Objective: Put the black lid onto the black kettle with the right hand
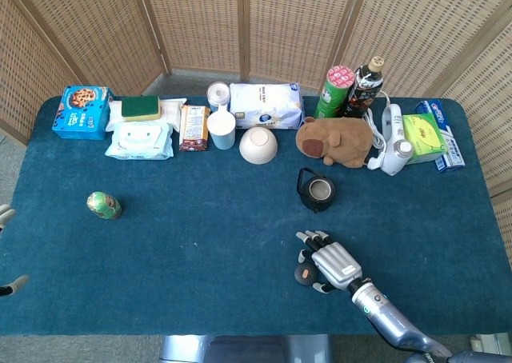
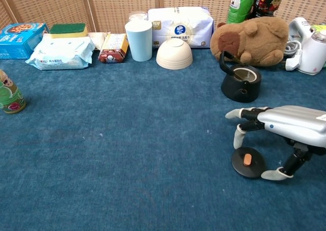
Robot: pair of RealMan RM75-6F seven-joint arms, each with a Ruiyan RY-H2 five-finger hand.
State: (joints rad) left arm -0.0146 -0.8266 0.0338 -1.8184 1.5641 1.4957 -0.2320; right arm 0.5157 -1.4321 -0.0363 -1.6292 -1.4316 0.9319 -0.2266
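One right hand is closing on the lid, fingers and thumb at its edges; kettle is waiting open just beyond.

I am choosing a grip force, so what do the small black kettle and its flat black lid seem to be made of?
The small black kettle looks like cast iron or dark metal: matte, thick-walled, with a thick arched handle. The flat black lid has the same dull finish, so it is probably metal too; its small orange knob looks like wood or plastic. The pictures leave both open.
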